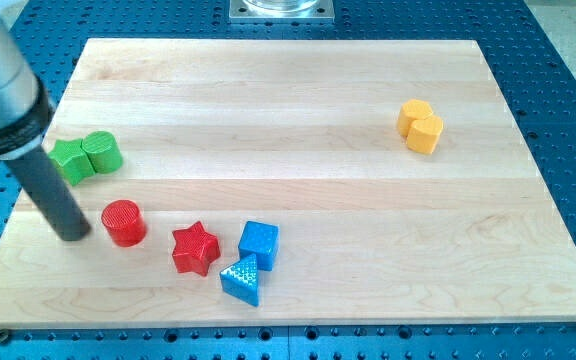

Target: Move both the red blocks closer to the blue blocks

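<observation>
You have the rod down at the view's left side of the desk, with my tip just beside the red cylinder, on its left. The tip does not touch the cylinder yet; a clear gap shows. There is no end effector that opens or closes here, only the plain rod, and it holds nothing.

The red star already lies close to the blue cube and the blue triangular block, which touch each other near the view's bottom. So the step in hand looks like the cylinder: it is the red block farther from the blue pair.

Your next move calls for a push toward the view's right, slightly downward. Mind that the star lies between cylinder and blue blocks, so the cylinder may shove it along. The green blocks and the yellow blocks stay out of the path
</observation>
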`<state>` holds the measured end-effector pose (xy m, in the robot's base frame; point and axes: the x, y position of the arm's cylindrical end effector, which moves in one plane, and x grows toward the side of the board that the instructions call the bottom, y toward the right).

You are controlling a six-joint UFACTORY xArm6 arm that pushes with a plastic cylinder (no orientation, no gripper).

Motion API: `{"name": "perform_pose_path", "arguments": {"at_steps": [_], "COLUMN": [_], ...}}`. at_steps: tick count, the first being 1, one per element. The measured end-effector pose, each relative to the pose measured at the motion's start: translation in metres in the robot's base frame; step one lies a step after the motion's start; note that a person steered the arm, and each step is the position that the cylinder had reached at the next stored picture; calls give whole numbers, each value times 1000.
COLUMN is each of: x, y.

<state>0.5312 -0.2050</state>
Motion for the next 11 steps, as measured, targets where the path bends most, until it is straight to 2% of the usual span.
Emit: {"name": "perform_pose_path", "arguments": {"at_steps": [1, 3, 4, 6, 9, 11], "x": [5, -32, -25, -22, -6, -6], "y": [55, 48, 69, 62, 111, 29]}}
